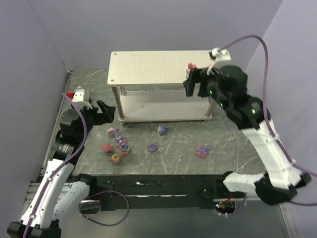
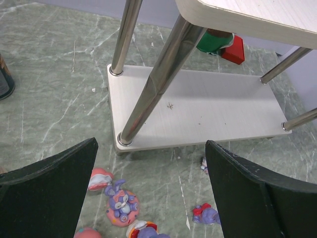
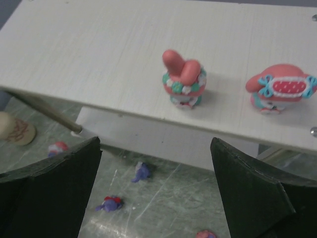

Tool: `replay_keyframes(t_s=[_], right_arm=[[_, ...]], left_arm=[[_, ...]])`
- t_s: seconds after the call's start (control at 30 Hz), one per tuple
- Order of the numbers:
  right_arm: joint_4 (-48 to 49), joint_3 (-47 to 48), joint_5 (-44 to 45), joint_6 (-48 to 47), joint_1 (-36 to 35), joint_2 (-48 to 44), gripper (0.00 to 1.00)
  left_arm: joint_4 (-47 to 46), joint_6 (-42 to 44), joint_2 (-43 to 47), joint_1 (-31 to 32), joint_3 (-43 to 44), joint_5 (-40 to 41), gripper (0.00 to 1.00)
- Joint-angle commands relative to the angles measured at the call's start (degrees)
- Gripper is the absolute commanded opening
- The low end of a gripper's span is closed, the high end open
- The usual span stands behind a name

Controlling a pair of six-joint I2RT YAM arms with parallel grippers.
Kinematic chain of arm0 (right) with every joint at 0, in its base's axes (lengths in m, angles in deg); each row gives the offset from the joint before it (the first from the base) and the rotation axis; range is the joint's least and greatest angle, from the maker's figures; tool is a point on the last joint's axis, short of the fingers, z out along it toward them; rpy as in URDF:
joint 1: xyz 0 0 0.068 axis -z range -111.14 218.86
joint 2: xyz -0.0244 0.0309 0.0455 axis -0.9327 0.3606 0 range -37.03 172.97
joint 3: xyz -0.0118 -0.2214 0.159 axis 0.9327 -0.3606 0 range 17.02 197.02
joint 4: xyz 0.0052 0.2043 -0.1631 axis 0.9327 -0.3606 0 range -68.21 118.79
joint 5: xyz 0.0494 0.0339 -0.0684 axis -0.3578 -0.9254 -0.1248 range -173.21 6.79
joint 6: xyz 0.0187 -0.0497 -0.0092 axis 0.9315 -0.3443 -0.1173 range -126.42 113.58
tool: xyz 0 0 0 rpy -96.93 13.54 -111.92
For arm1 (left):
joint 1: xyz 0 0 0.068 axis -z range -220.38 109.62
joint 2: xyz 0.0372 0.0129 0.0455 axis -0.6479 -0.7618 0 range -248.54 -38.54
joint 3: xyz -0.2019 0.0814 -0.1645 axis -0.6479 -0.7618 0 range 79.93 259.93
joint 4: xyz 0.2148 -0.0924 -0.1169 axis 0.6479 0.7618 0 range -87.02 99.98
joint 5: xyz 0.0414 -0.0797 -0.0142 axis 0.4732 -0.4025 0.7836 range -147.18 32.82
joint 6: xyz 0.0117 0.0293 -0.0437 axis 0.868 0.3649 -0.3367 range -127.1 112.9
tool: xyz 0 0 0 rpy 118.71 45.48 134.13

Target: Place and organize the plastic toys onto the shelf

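Pink-eared toy (image 3: 184,79) and its bow-capped neighbour (image 3: 280,89) stand near the front edge of the shelf (image 3: 89,49) top, at its 3 o'clock end. My right gripper (image 3: 154,148) hovers before them, jaws apart, empty — swinging away low could knock either off.

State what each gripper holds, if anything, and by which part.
Nothing is held: the left gripper and right gripper are both open and empty. Two pink toys stand free on the shelf.
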Motion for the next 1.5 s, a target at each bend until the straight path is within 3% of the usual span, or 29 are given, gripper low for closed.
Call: replay_keyframes(t_s=[0.0, 0.07, 0.27, 0.37, 0.47, 0.57, 0.7, 0.8, 1.0, 1.17, 1.47], right_arm=[[9.07, -12.08, -9.70, 0.21, -2.24, -11.24, 0.97], [9.87, -16.66, -10.34, 0.92, -4.26, -14.77, 0.97], [7.67, -22.81, -0.94, 2.84, -14.81, -15.74, 0.97], [14.49, -29.22, 0.90, 6.27, -19.99, -17.23, 0.95], [22.32, -37.31, 8.81, 11.98, -27.37, -18.03, 0.93], [31.12, -41.80, 16.25, 14.81, -36.48, -14.53, 0.93], [37.54, -42.51, 23.65, 17.62, -45.22, -3.13, 0.95], [42.82, -42.60, 23.85, 19.99, -49.43, 4.87, 0.97], [41.61, -34.71, 17.62, 30.09, -51.29, 21.13, 1.00], [41.25, -30.56, 14.81, 33.52, -52.09, 29.24, 1.00], [41.43, -25.03, 13.83, 33.27, -50.24, 39.61, 1.00]], left_arm=[[-1.03, -1.55, 1.77, -0.38, -0.75, -0.35, 0.96], [0.02, -1.91, 2.21, -0.38, -1.02, -0.18, 0.96], [3.54, -3.40, 5.20, -0.38, -2.25, 0.71, 0.96], [5.12, -4.10, 7.66, -0.38, -2.86, 1.41, 0.96], [5.91, -4.63, 10.91, -0.38, -4.00, 1.41, 0.96], [6.00, -5.68, 14.25, -0.38, -5.41, 3.24, 0.96], [8.28, -7.09, 18.72, -0.38, -5.77, 7.37, 0.96], [9.25, -8.14, 21.97, -0.47, -5.94, 10.81, 0.96], [9.61, -9.03, 24.72, -0.47, -7.00, 13.45, 0.96], [10.75, -8.76, 22.87, -0.47, -6.21, 12.48, 0.96], [10.49, -8.32, 22.87, -0.56, -6.29, 10.81, 0.96]])
